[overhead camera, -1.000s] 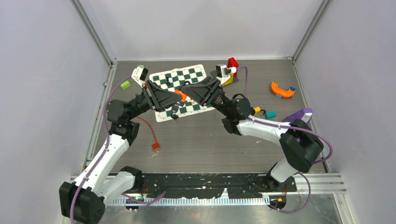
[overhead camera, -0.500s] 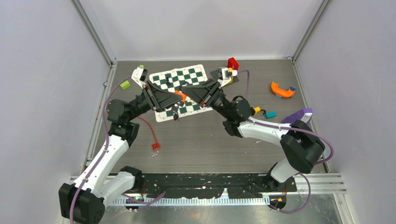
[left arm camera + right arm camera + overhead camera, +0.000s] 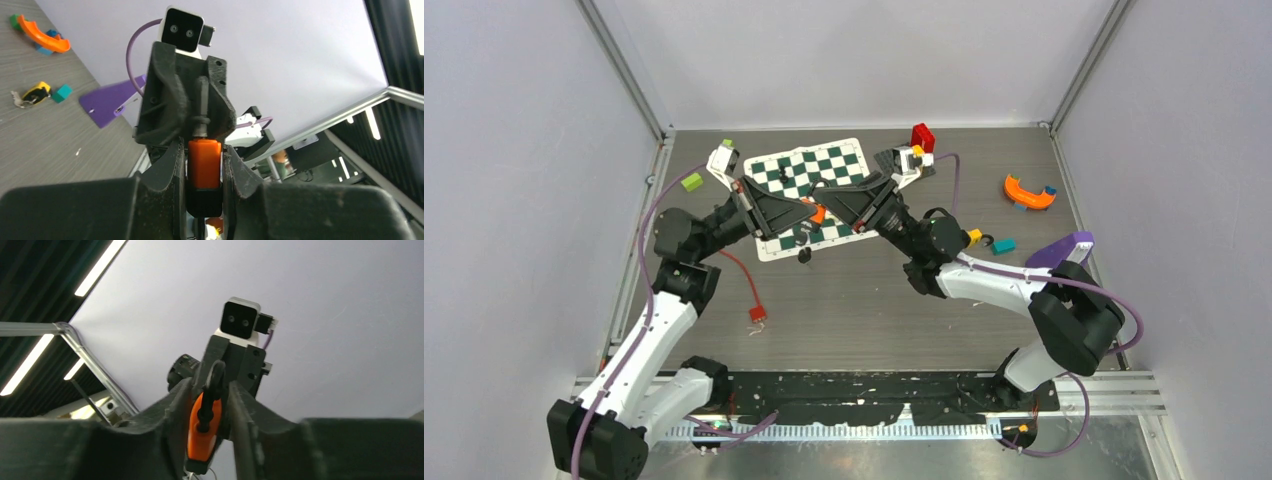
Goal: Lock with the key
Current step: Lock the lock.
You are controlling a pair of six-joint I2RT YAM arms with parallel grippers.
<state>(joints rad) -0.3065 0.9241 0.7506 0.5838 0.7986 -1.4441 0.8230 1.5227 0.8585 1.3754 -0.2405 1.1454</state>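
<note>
Your left claw [image 3: 202,150] is clamped on the orange padlock [image 3: 204,170] above the far chessboard [image 3: 824,165], bracing it while your right claw [image 3: 212,385] is open around its black stem [image 3: 200,107], key or shackle unclear.

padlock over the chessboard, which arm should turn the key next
Right, probably. The left hand clamps the orange padlock by its body, steadying it, while the right hand seems open around the black key sticking out of it, so it looks set to twist.
</note>
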